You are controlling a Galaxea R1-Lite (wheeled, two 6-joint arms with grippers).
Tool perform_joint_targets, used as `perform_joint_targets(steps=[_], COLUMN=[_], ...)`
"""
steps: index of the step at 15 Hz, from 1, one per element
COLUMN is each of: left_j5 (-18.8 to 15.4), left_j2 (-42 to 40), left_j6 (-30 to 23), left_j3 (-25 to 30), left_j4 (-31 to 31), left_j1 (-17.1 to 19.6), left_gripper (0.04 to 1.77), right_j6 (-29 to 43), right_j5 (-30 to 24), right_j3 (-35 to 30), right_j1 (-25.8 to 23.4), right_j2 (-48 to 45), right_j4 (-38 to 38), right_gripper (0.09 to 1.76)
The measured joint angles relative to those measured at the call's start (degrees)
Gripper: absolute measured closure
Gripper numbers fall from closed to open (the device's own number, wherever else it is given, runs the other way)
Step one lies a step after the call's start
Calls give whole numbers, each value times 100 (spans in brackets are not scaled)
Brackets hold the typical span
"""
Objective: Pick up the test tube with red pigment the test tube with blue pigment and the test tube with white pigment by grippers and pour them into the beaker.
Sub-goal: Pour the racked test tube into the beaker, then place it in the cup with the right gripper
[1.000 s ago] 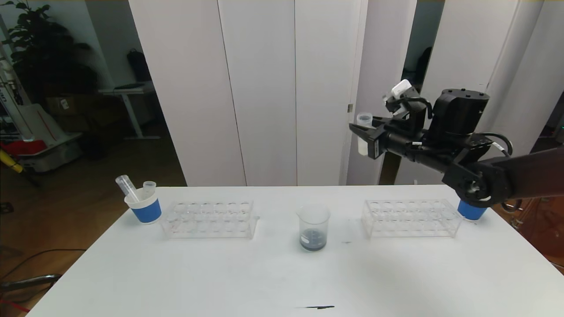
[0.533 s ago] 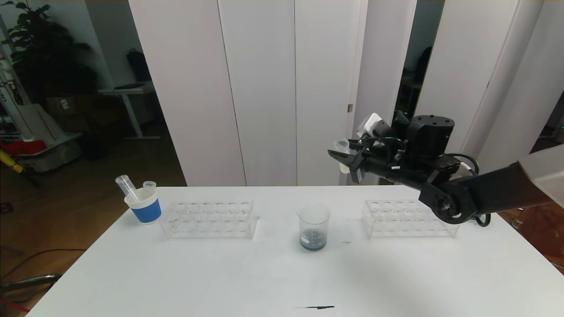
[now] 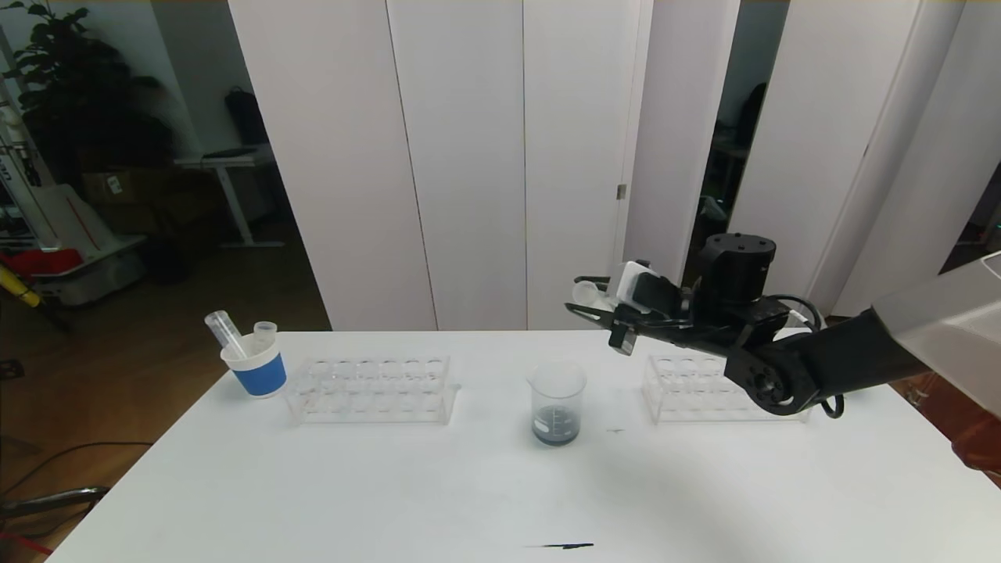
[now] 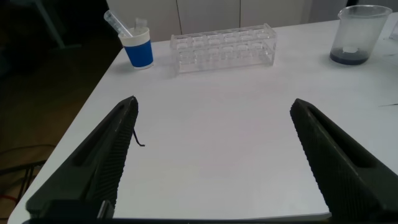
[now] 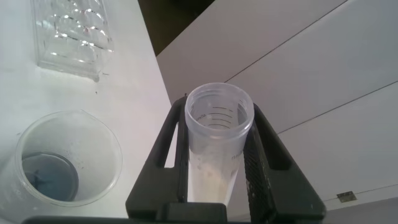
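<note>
Clamping the test tube with white pigment (image 5: 216, 140) in its jaws, the right gripper (image 3: 598, 303) hangs above and just right of the beaker (image 3: 557, 404), tube mouth pointing left; the left gripper (image 4: 214, 162), open and empty, idles near.

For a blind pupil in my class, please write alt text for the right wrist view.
The right gripper is shut on the test tube with white pigment, its open mouth facing the camera and cream-white liquid low inside. Beyond it, on the white table, stands the beaker with dark blue liquid at its bottom, and farther off a clear tube rack.
</note>
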State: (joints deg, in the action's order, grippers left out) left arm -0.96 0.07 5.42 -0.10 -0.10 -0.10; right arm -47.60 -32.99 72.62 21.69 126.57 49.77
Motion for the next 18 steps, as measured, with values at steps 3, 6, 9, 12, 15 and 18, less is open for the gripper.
perform_joint_targets(steps=[3, 6, 9, 12, 15, 18], left_j5=[0, 2, 0, 0, 0, 0], left_j2=[2, 2, 2, 2, 2, 2], left_j6=[0, 0, 0, 0, 0, 0], left_j3=[0, 0, 0, 0, 0, 0], left_j4=[2, 2, 0, 2, 0, 2], left_j1=[0, 0, 0, 0, 0, 0], left_gripper=[6, 6, 6, 6, 6, 6], right_j6=[-923, -1513, -2007, -2533, -3004, -3450], right_j5=[-290, -571, -579, -585, -723, -813], right_j3=[179, 450, 825, 1064, 1123, 1131], right_j1=[-35, -160, -179, -143, -146, -168], right_j2=[138, 256, 394, 516, 608, 675], right_j4=[-110, -424, -691, -830, -829, -824], right_gripper=[127, 127, 127, 127, 127, 127])
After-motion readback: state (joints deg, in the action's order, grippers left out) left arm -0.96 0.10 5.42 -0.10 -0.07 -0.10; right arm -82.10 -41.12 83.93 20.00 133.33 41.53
